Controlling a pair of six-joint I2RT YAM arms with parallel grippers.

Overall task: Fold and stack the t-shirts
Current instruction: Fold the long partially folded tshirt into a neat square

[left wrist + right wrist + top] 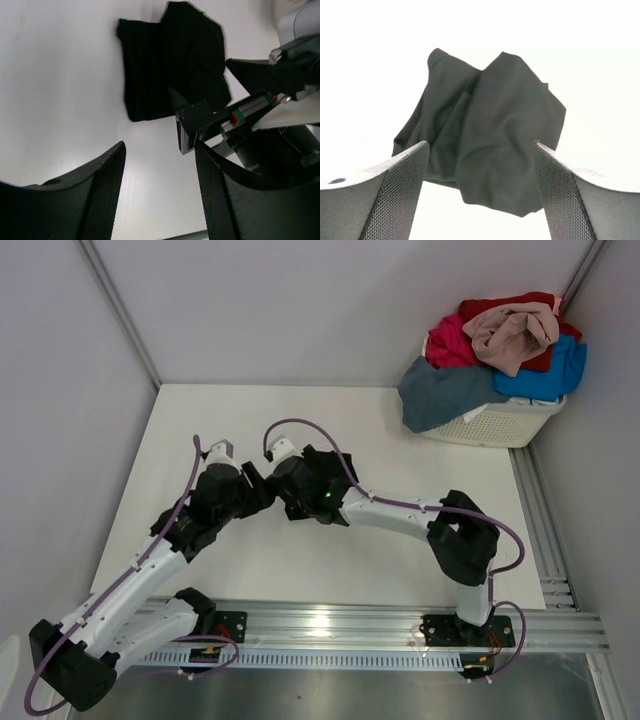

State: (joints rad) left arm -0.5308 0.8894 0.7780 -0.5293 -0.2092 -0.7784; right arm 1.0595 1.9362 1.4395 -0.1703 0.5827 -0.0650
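Wide open, the right claw (pixel 480 146) holds nothing: its two mesh-faced fingers (pixel 395 195) stand far apart, poised over a black shirt (pixel 487 135). The left claw (pixel 159 147) is open to a middling width and is also empty, with only bare white table (pixel 300 420) between its fingers. There are two claws in all. Seen from above, they meet tip to tip near the middle of the table, a little toward 9 o'clock. There are six shirts in all. One, the black shirt, lies on the table beneath the meeting claws, and from above it cannot be told apart from their black bodies. From the left wrist it sits at 12 o'clock beyond the fingers, with the right claw at 3 o'clock. It is plain matte black, bunched into a rough, compact bundle. Two broad panels overlap along a crease down the middle, soft wrinkles run across the cloth, and the edges are uneven, with one corner poking out at the top. The other five shirts are heaped in one white slotted basket (pixel 500 425) at the table's 1 o'clock corner. A beige-pink shirt (pixel 515 335) lies on top, with a red shirt (pixel 500 308) at 12 o'clock of the heap. A magenta shirt (pixel 450 340) is at 9 o'clock, a bright blue shirt (pixel 550 375) at 4 o'clock, and a slate grey-blue shirt (pixel 445 390) drapes over the rim at 8 o'clock.
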